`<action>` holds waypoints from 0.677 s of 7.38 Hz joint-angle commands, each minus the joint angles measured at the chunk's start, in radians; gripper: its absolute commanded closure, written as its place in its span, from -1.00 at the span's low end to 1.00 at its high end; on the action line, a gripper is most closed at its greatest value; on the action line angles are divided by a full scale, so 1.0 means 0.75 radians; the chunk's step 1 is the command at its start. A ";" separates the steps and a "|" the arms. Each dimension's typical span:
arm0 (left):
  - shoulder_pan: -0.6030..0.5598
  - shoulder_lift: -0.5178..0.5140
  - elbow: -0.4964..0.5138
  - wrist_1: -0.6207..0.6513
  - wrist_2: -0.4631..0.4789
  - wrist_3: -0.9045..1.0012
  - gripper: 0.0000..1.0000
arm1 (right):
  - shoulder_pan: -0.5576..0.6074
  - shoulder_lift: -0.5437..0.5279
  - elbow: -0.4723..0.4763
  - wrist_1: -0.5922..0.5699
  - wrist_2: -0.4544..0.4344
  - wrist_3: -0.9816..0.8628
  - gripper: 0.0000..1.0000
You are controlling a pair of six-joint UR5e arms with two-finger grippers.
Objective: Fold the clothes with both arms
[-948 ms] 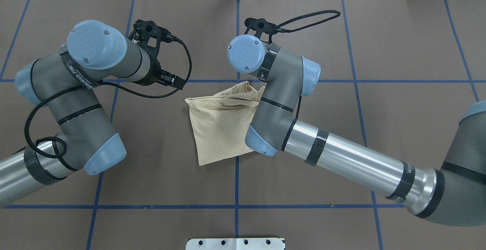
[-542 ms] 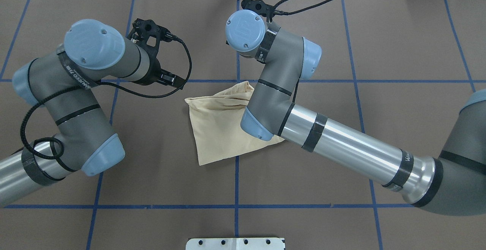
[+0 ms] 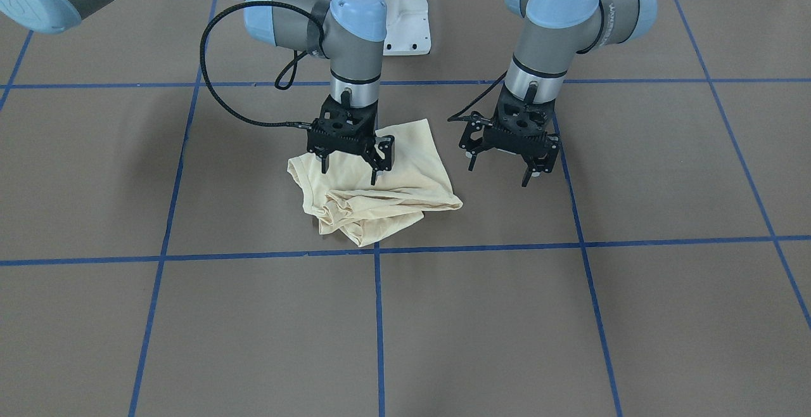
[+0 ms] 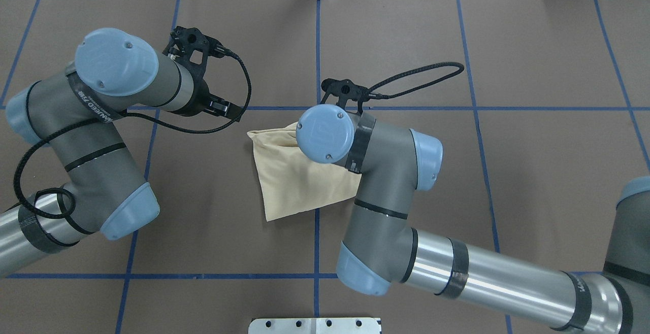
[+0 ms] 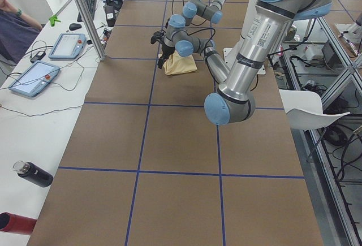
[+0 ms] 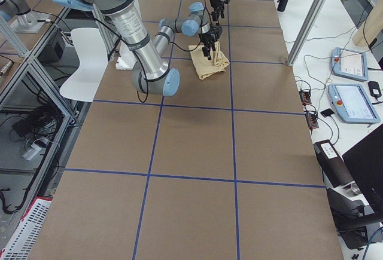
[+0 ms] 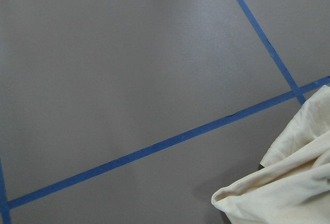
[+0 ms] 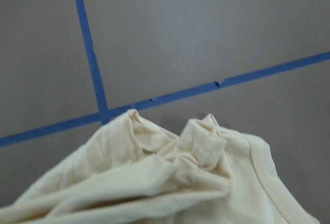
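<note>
1 shirt | 2 grippers spread | R gripper over shirt | L gripper beside

Brown table surface gridded with blue tape; white bench at frame left, white chair at frame right.

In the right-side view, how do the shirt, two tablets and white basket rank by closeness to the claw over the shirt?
From the right gripper:
1. Shirt, directly beneath.
2. Upper tablet, right of the shirt.
3. Lower tablet, just below that one, nearer the camera.
4. White basket, bottom-left corner.
</note>
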 commanded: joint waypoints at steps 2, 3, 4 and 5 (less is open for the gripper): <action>0.000 0.002 -0.004 0.000 0.000 -0.002 -1.00 | -0.035 -0.025 -0.025 -0.012 -0.059 -0.007 -0.90; 0.000 0.002 -0.004 0.000 0.000 -0.002 -1.00 | 0.004 -0.012 -0.059 0.029 -0.067 -0.019 -0.46; 0.000 0.002 -0.004 0.000 0.000 -0.002 -1.00 | 0.029 -0.010 -0.181 0.183 -0.069 -0.025 -0.19; 0.000 0.002 -0.004 0.000 0.000 -0.002 -1.00 | 0.062 0.026 -0.314 0.308 -0.071 -0.066 -0.17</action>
